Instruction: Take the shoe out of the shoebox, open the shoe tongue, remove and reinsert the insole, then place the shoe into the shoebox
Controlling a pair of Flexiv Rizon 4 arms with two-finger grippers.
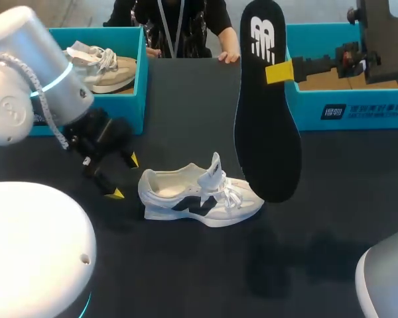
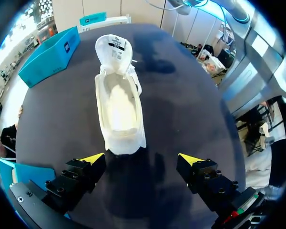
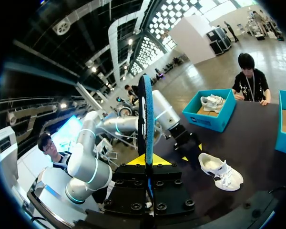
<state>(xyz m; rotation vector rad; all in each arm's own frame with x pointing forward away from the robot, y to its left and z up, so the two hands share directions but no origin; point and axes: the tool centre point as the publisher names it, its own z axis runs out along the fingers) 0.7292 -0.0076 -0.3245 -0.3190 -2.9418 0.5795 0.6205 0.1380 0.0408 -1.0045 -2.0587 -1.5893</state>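
Right gripper [image 1: 278, 71] pinching insole [image 1: 266, 119] near upper end, dangling it above table [image 1: 186, 99] middle. Shoe [image 1: 199, 195] lying mid-table. Left gripper [image 1: 124, 176] gaping behind heel. Insole looking light, floppy; stiffer heel end suiting grip.

furniture: table [image 1: 186, 93], dark matte top | light: soft shadows on its surface

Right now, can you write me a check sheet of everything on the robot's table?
Surface: dark table.
Job's things: white sneaker standing mid-table, tongue up; black insole held in the air; blue shoebox far right.
Clutter: second shoebox far left, tan sneaker inside.
Grippers: left gripper open by the sneaker's heel; right gripper shut on the insole.
Cables: grey cable on the left arm.
Surroundings: person's hand on the table's far edge.
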